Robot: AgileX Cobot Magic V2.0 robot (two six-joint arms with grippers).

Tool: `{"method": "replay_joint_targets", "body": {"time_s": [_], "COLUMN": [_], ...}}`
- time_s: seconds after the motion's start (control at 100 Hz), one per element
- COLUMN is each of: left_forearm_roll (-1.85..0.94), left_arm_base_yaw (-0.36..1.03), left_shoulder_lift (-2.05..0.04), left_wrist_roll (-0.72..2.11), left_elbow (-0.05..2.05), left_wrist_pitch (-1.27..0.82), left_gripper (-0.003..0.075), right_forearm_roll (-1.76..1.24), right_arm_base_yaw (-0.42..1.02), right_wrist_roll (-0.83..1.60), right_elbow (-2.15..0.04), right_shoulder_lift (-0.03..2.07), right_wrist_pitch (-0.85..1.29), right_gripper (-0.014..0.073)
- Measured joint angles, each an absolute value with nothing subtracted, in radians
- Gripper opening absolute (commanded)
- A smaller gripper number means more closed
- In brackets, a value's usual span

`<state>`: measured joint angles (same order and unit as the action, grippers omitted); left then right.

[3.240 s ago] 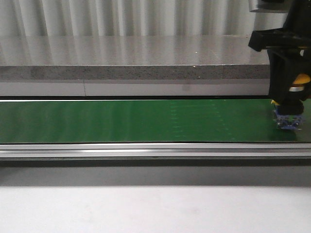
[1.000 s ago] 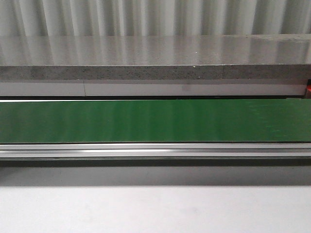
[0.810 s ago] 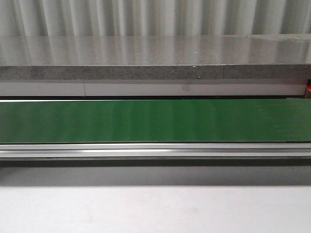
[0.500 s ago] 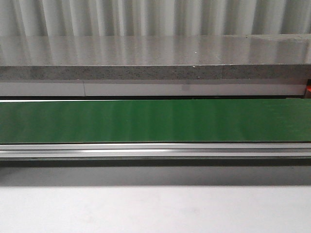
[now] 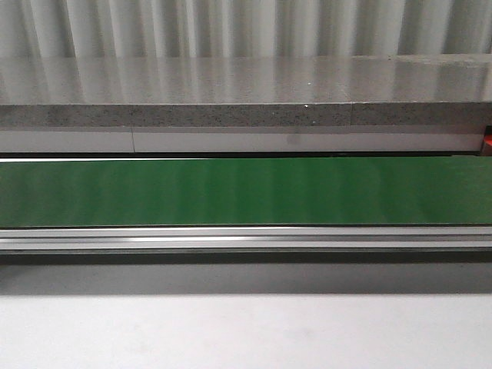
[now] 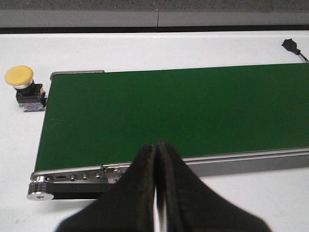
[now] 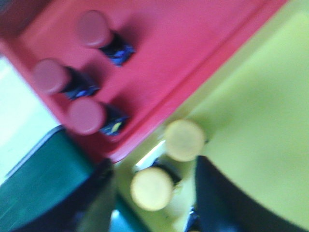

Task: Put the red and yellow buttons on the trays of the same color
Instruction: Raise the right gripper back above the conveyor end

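Yellow button sits below the right arm's spread jaws — on yellow tray.

We see three red buttons lying tilted on the red tray, close together. Just beside it sits the yellow tray, touching its edge, with two yellow buttons near that shared border. Another yellow button stands upright on the desk, just beside the green belt's end.
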<state>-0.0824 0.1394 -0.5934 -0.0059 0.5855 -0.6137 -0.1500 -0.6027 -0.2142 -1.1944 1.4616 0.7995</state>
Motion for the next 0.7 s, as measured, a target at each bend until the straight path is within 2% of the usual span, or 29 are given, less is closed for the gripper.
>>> {"method": "replay_joint_targets", "body": {"time_s": [0.08, 0.15, 0.7], "left_forearm_roll": [-0.082, -0.082, -0.082], "left_arm_base_yaw": [0.139, 0.139, 0.142], "left_shoulder_lift": [-0.593, -0.593, -0.593], "left_wrist_roll": [-0.006, -0.006, -0.006], "left_elbow": [0.585, 0.585, 0.585], "left_wrist_pitch": [-0.614, -0.614, -0.614], "left_gripper": [-0.002, -0.002, -0.002], "right_forearm_roll": [-0.15, -0.15, -0.15], "right_arm_base_yaw": [-0.552, -0.499, -0.055], "right_wrist_roll": [-0.2, -0.194, -0.045], "right_elbow": [-1.194, -1.194, -1.164], "right_shoulder_lift": [1.414, 1.383, 1.223], "right_wrist_pitch": [0.816, 0.833, 0.881], "right_gripper": [0.0033, -0.0075, -0.0067]}}
